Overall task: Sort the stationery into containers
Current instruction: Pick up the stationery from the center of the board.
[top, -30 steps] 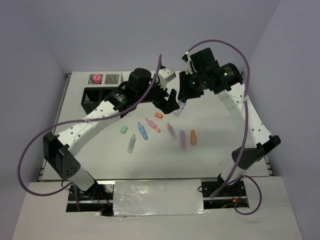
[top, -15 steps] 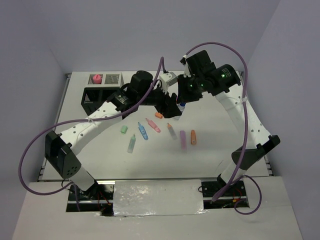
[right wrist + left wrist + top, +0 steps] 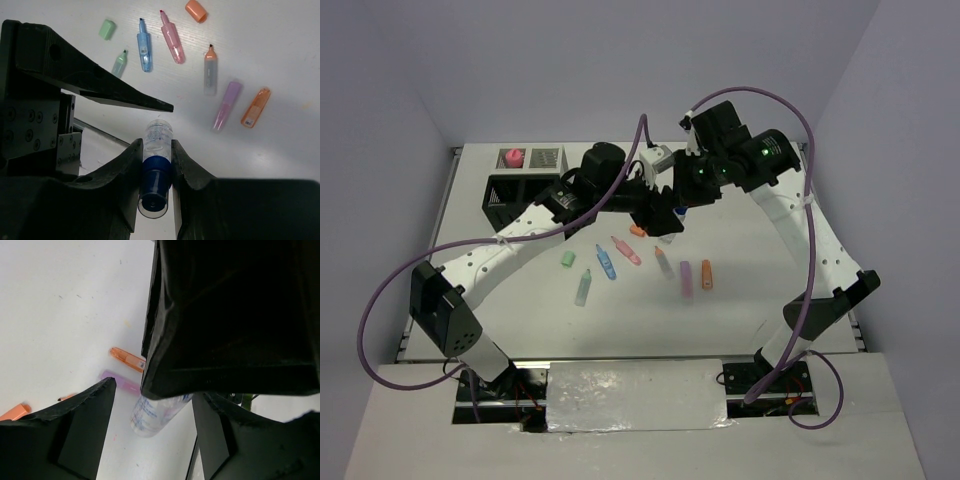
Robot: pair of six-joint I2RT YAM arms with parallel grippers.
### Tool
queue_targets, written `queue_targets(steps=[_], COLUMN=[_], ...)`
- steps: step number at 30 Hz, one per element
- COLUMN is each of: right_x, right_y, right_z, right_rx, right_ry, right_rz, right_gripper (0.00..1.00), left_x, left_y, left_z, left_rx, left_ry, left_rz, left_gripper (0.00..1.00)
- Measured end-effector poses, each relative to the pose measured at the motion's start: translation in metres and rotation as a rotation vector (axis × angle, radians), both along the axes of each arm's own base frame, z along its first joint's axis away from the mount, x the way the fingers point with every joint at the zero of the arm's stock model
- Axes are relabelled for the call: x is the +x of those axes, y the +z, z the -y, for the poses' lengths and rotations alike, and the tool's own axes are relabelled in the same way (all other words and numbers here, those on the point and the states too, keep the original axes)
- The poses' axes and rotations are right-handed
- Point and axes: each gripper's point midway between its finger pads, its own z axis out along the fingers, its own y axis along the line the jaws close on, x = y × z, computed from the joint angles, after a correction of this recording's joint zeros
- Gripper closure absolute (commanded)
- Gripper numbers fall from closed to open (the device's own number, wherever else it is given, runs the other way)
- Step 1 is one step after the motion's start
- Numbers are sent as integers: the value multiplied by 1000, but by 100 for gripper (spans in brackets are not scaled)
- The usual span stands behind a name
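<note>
**Bottle held in mid-air between two claws**

The right claw point(image 3: 156, 150) is clenched on the blue cap of the small clear bottle point(image 3: 158, 132), holding it off the table with the clear body poking out past the fingertips. That bare body seems to be the point of the grip. The left claw point(image 3: 152, 407) has come in from the other side with its jaws spread, one finger on each side of the bottle and a gap showing on both. It grips nothing. To me this reads as a handover. The black organizer point(image 3: 498, 195) sits at the far left, on the left arm's side, with a pink-capped bottle point(image 3: 512, 157) already standing in one far compartment.

Below and nearer, the loose pieces lie fanned on the table point(image 3: 760, 250), from the mint stub point(image 3: 566, 259) on the left to the orange marker point(image 3: 706, 274) on the right. The orange stub point(image 3: 638, 230) lies almost under the two claws.

Room is tight where the wrists meet, their housings close together, so any pull-away wants to go straight back. The right half of the table is open. Leftward, the way to the organizer runs over bare surface beyond the markers, though the left arm's own forearm lies across the organizer's near side.
</note>
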Motion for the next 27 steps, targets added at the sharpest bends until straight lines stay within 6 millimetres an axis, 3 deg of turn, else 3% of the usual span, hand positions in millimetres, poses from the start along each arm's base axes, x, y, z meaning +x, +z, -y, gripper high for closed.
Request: queue_targets(steps=[1,3,4,6,7,8,11,12,17,20,23,25,27], right_x=[-1,-2,-2,1,0,0,3,3,3,3,2,5,10], right_y=[0,0,0,0,-1,0,2,1,0,3,8,13,20], right_z=[-2,-3,-4,-4,-3,-1,0,0,0,-4,-6,-4,0], right_rx=[9,22,27,28,28,24,29,28,71,129,163,177,204], right_ry=[0,-2,-6,-11,-13,-21,-34,-34,-46,-56,-59,-81,-103], right_rz=[-5,-12,-11,-4,-10,-6,1,0,7,-1,-3,14,32], right_gripper=[100,100,100,100,100,100,85,69,64,54,28,1,0], left_x=[0,-2,-3,-9,-11,-12,-11,-11,-9,-7,2,9,16], left_y=[1,1,1,2,2,1,2,2,1,2,0,-4,-6], left_z=[0,1,2,4,4,4,3,3,1,-3,-12,-19,-24], left_rx=[-2,-7,-9,-14,-13,-12,-10,-8,-3,-7,-2,4,10], left_ry=[-2,-8,-17,-38,-48,-54,-54,-51,-30,1,53,84,112], left_rz=[1,-6,-7,-19,-17,-20,-11,-12,-6,11,11,1,-1], left_gripper=[28,47,64,80,100,100,100,100,100,100,100,100,100])
